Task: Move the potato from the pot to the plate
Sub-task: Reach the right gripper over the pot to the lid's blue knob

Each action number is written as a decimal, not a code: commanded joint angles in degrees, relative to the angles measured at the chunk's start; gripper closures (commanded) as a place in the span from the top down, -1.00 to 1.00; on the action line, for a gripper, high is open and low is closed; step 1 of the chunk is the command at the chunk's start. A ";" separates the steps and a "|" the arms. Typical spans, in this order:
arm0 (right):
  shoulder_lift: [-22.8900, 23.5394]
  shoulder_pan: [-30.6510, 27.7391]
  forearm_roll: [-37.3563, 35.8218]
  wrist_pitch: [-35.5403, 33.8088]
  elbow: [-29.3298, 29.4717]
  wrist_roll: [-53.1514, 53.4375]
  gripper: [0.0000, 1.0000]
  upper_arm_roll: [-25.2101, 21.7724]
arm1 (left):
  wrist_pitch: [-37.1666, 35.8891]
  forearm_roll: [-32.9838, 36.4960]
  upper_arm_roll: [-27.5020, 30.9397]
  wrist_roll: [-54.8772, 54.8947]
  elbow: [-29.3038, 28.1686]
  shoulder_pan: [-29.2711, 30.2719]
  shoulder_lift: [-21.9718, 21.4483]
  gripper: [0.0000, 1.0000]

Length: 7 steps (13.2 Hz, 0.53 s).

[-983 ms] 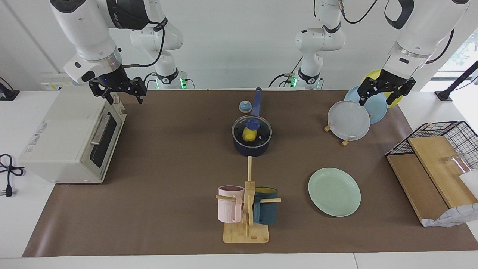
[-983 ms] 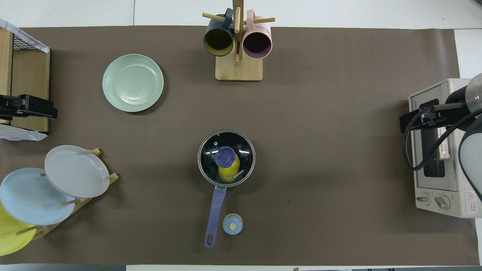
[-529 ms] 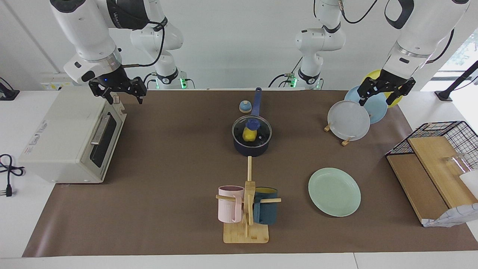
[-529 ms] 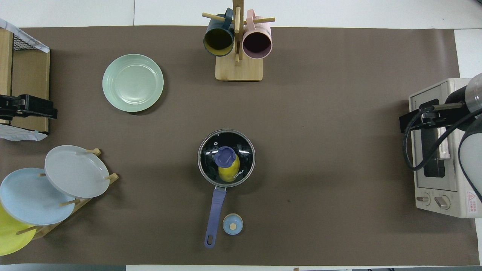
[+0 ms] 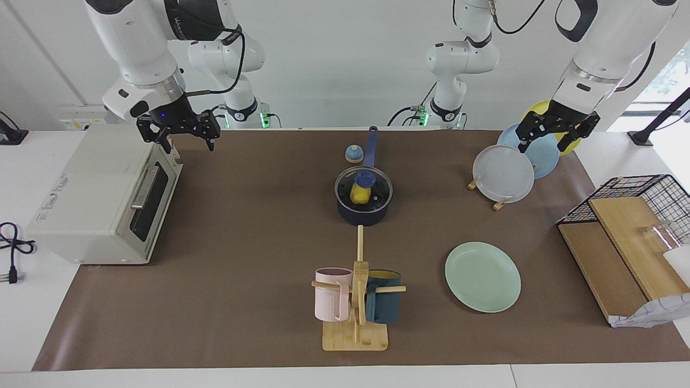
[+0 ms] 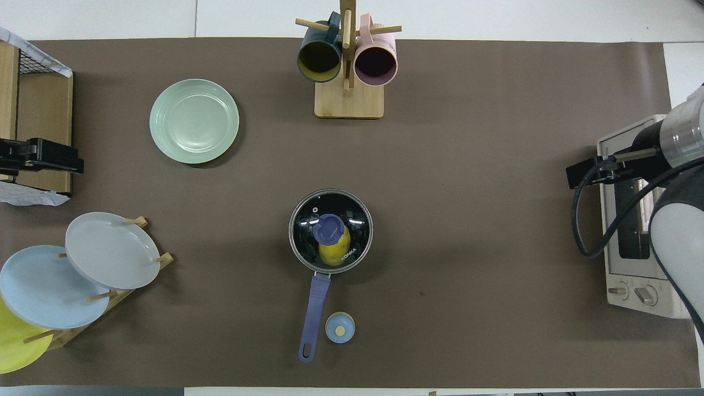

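The potato (image 5: 359, 195) (image 6: 333, 254), a yellow lump, lies in the navy pot (image 5: 364, 214) at the middle of the table. It shows through the glass lid (image 6: 329, 228), which sits on the pot. The pot's blue handle (image 6: 314, 308) points toward the robots. The mint-green plate (image 5: 482, 276) (image 6: 194, 121) lies flat, farther from the robots than the pot, toward the left arm's end. My right gripper (image 5: 186, 141) hangs open and holds nothing, over the toaster oven's edge. My left gripper (image 5: 543, 144) is open too, over the plate rack, and holds nothing.
A toaster oven (image 5: 102, 194) stands at the right arm's end. A mug tree (image 5: 356, 302) with a pink and a teal mug stands farther out than the pot. A plate rack (image 5: 504, 172), a wire basket with wooden boards (image 5: 620, 237) and a small blue-and-tan knob (image 5: 353, 154) are also here.
My right gripper has shifted a little from over the oven toward the middle of the table. The left arm, the pot and the plate have not moved.
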 commanded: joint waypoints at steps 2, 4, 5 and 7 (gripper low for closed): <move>6.56 5.18 2.69 -2.69 8.16 1.81 1.00 0.22 | -0.32 -0.56 0.34 -0.33 -0.32 -0.10 -0.65 1.00; 11.39 10.90 2.77 -4.11 13.88 7.87 1.00 0.22 | -0.32 -0.56 0.34 -0.33 -0.32 -0.10 -0.56 1.00; 13.16 14.06 2.51 -3.24 14.86 10.42 1.00 0.30 | -0.32 -0.56 0.34 -0.33 -0.32 -0.10 -0.65 1.00; 16.15 22.67 1.89 0.17 15.92 20.33 1.00 0.22 | -0.32 -0.56 0.34 -0.33 -0.32 -0.10 -0.65 1.00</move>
